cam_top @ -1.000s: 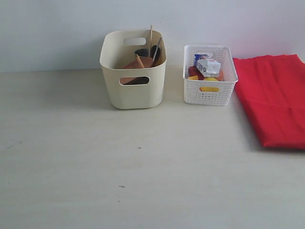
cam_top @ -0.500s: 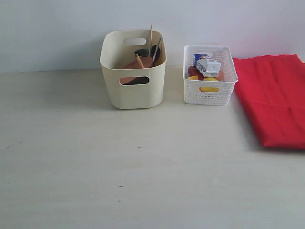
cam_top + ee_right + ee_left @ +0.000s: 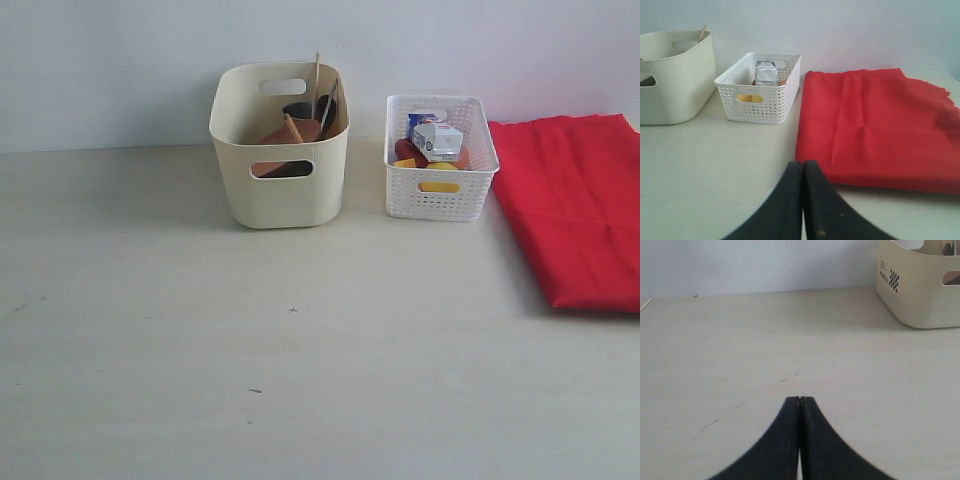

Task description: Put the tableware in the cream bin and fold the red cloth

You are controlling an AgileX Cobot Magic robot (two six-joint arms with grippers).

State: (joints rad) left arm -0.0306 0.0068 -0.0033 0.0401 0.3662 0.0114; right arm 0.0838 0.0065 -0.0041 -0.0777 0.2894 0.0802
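tableware [image 3: 290, 132] is seen inside the cream bin [image 3: 280, 205], far centre-left, with chopsticks [image 3: 317, 72] poking above the rim. none is seen loose on the desk [image 3: 300, 350]. red cloth [image 3: 575, 210] is laid far right beside the white basket [image 3: 440, 200]; it looks folded over, so the task is judged about done. left tool [image 3: 800, 401] and right tool [image 3: 803, 165] are pinched together, nothing held.
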